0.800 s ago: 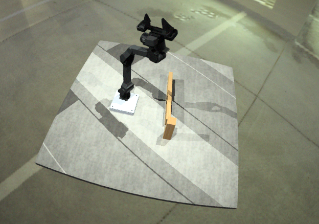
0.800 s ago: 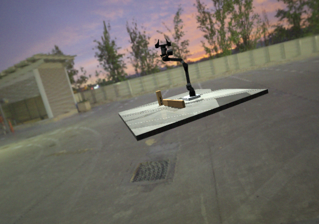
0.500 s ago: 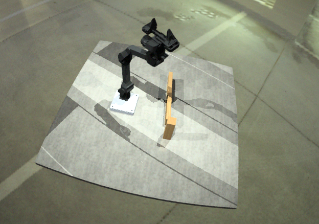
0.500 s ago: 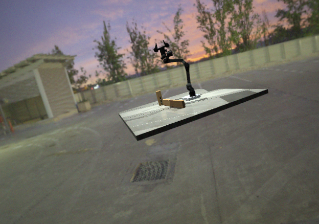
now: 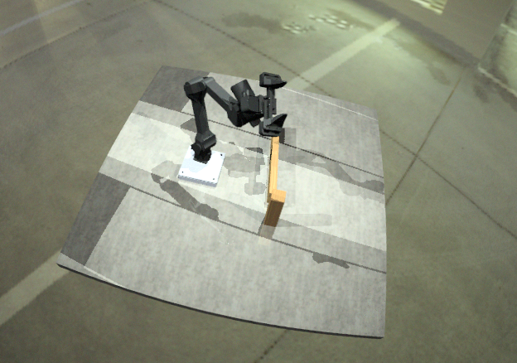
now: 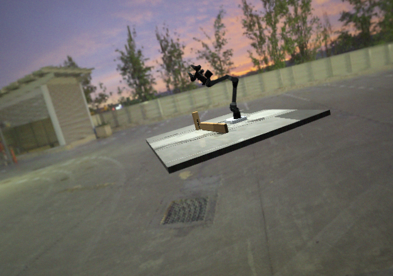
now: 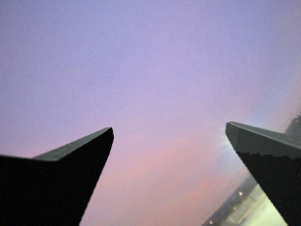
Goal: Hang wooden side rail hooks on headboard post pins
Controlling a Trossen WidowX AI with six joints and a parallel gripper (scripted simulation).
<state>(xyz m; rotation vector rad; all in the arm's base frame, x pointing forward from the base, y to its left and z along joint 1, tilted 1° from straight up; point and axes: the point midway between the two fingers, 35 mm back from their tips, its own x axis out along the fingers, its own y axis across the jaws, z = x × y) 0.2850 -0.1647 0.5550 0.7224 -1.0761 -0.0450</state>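
The wooden post [image 5: 274,214] [image 6: 194,118] stands upright on the table. Its dark slot shows on the side toward the rail in the exterior view. The wooden side rail [image 5: 273,167] [image 6: 213,126] stands on its narrow edge, one end close against the post. Its far end is low, at the table top. The hooks and pins are too small or hidden, so I cannot tell whether they are engaged. My gripper [image 5: 285,99] [image 6: 190,70] [image 7: 168,129] is open and empty, high above the table and away from both pieces. The wrist view shows mostly sky between the fingers.
The arm's white base plate [image 5: 202,169] [image 6: 235,120] is fixed on the grey table [image 5: 209,263] [image 6: 203,147], beside the rail. The arm reaches up and over from it. Shadows of the arm and the wooden pieces fall across the table top.
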